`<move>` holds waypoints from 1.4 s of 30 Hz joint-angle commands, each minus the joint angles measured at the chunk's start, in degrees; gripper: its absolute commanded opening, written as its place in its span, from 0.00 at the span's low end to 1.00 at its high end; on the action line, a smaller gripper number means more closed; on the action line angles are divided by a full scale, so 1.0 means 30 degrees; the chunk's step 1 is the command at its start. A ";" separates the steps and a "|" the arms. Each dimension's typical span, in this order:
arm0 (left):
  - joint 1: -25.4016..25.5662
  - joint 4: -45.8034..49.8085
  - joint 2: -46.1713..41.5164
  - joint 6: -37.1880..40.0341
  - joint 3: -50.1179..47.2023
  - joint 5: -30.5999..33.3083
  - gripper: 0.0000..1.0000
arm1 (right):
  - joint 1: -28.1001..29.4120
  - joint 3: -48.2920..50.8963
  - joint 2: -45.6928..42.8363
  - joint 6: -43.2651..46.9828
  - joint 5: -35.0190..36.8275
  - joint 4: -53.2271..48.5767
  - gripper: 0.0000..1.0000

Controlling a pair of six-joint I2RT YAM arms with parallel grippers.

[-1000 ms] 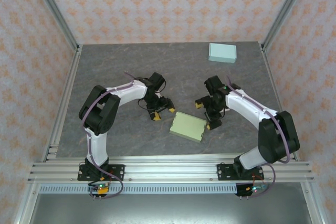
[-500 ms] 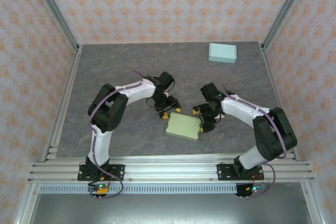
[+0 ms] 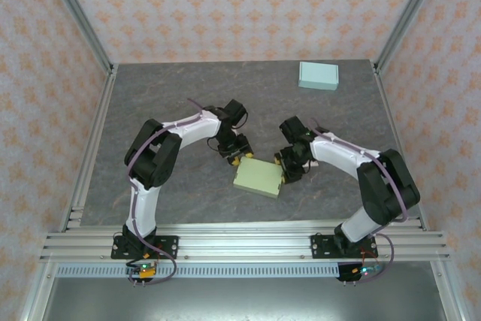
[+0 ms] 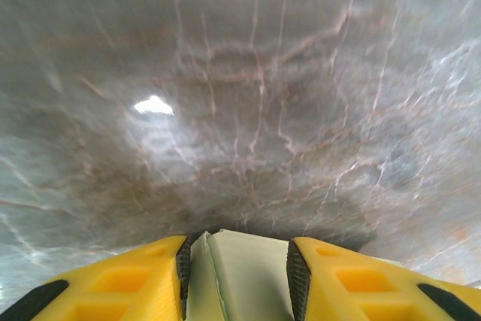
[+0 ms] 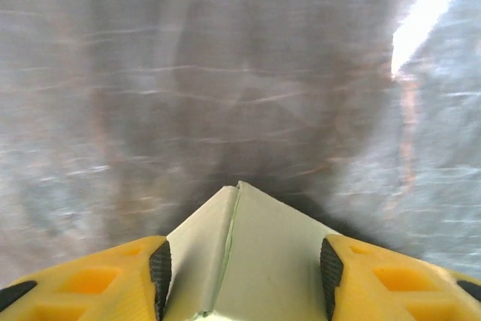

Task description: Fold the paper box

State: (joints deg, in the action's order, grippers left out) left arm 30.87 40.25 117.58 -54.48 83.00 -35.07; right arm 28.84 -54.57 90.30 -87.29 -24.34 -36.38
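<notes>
Pale green card box is lying flat on the near middle of the table, between both arms. The left gripper is pinching its far left edge, card filling the gap between the yellow fingers; the right gripper is pinching the far right corner likewise. Both should be squeezing gently and moving together, I judge, so the card is bending at its creases rather than crumpling or skidding. Beyond, the grey marbled top is catching lamp glare; a pale blue box is sitting far right, and orange-patterned walls are enclosing everything.
</notes>
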 commanded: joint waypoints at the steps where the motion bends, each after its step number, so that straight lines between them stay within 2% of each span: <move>1: -0.0386 -0.0889 -0.1214 -0.0441 0.0666 -0.0230 0.39 | 0.0187 -0.2850 0.0738 0.0646 0.1416 0.2466 0.55; 5: -0.1279 -0.2678 -0.1576 -0.0721 0.1349 0.0779 0.37 | 0.0001 -0.4619 0.2098 0.1817 0.3237 0.5000 0.53; 10: -0.2310 -0.4180 -0.1258 -0.0533 0.2921 0.2852 0.36 | -0.0569 -0.6219 0.3693 0.4208 0.4203 0.8585 0.52; 14: -0.2850 -0.5692 -0.1300 -0.0182 0.3148 0.4636 0.35 | -0.0821 -0.6647 0.4256 0.8085 0.5371 1.1692 0.51; 16: -0.2879 -0.6439 -0.1715 0.0522 0.2905 0.6155 0.32 | -0.0838 -0.6586 0.4362 0.9755 0.5694 1.2873 0.51; 20: -0.2655 -0.8960 -0.3409 0.2035 0.1027 0.8482 0.31 | -0.0773 -0.4509 0.4338 1.1020 0.5169 1.7164 0.54; 24: -0.1803 -1.1382 -0.5117 0.3541 -0.1875 1.0012 0.31 | -0.0532 -0.1117 0.4002 1.0517 0.5467 2.0838 0.59; 27: -0.0727 -1.3256 -0.6783 0.4442 -0.4544 1.1503 0.36 | -0.0502 0.1933 0.2967 1.0086 0.5975 2.3359 0.63; 29: -0.0065 -1.4024 -0.7678 0.4739 -0.5976 1.1997 0.38 | -0.0530 0.3397 0.2080 1.0109 0.6345 2.3249 0.66; 31: 0.0091 -1.3285 -0.8132 0.4447 -0.6588 1.2191 0.40 | -0.0524 0.4074 0.0908 1.0316 0.6388 2.2001 0.73; 36: -0.0734 -1.0751 -0.8966 0.4767 -0.6433 1.2120 0.48 | -0.0751 0.2973 -0.0991 1.1687 0.6737 1.5491 0.81; 39: -0.1509 -0.9205 -0.9011 0.5966 -0.5644 1.1149 0.53 | -0.1138 0.1721 -0.1280 1.2834 0.6527 1.2273 0.82; 42: -0.2259 -0.7947 -0.8325 0.7561 -0.4667 0.9526 0.63 | -0.1502 0.0510 -0.0976 1.3859 0.5248 1.0632 0.84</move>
State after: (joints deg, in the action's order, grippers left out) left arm 25.43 10.66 92.75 -37.36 65.39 -3.66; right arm 25.23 -50.33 87.11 -50.39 -7.16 5.54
